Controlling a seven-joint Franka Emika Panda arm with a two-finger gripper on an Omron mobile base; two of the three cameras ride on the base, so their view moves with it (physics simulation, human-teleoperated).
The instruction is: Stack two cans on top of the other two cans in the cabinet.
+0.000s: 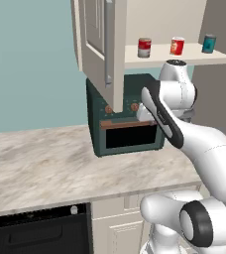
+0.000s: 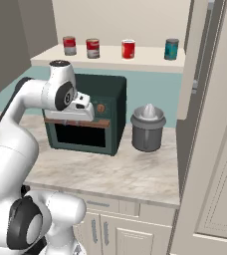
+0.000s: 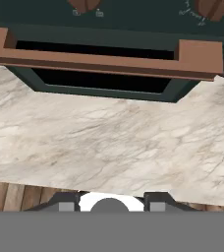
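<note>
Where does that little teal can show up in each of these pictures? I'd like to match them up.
Left base view: the teal can stands at the right end of the cabinet shelf, top right of the picture.
Right base view: the teal can is again rightmost on the shelf, upper middle-right.
Hand view: this one looks down at the marble counter, below the shelf.
Shared landmark: the dark green oven.

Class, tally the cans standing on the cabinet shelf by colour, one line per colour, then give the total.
Red-and-white cans: 3
Teal cans: 1
Total: 4, all upright and apart on the shelf, none stacked.
</note>
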